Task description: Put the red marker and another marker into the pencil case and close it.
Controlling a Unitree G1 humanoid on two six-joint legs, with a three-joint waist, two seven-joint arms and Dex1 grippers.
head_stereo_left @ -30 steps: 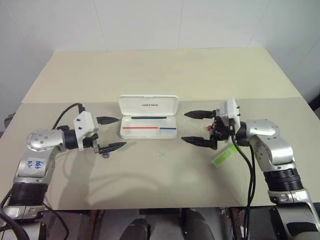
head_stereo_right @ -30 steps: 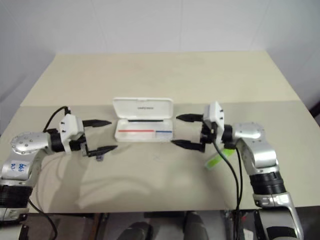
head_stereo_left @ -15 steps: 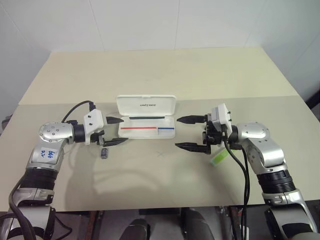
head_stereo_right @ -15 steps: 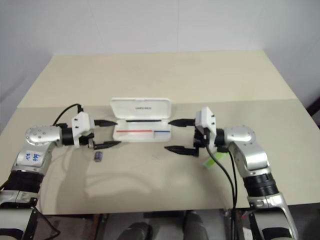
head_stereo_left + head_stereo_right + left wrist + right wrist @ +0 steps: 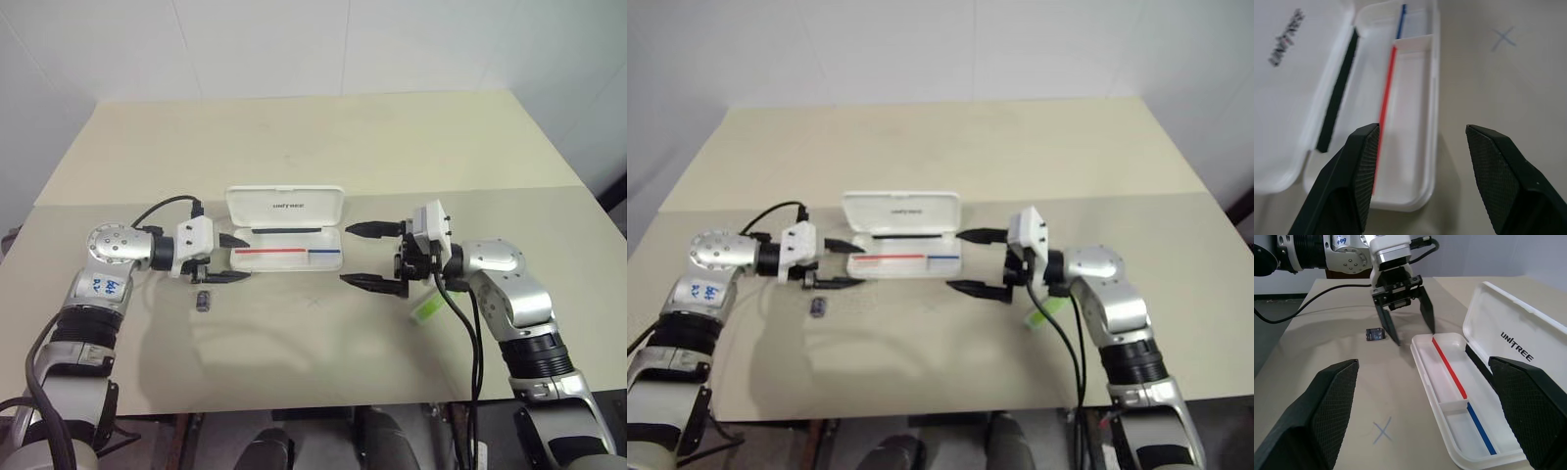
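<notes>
Starting at the left tool [image 5: 245,258]: spread, empty, poised at the left end of the pencil case [image 5: 284,266], whose tray lies open on the surface [image 5: 323,343] with the lid [image 5: 286,206] tilted back. Best used as a brace there, closing in gently on the tray's end without knocking that lid. Opposite, the right tool [image 5: 348,255]: spread wide, gripping nothing, near the case's right end. Probably next: turn it toward the lime-green highlighter [image 5: 427,309], lying just beside the right forearm, apart from the tray. Pinch across the flat faces at mid-body, lift clear of the rim, then lower inside. Ignore the small dark cylinder [image 5: 203,299] near the left tool.
</notes>
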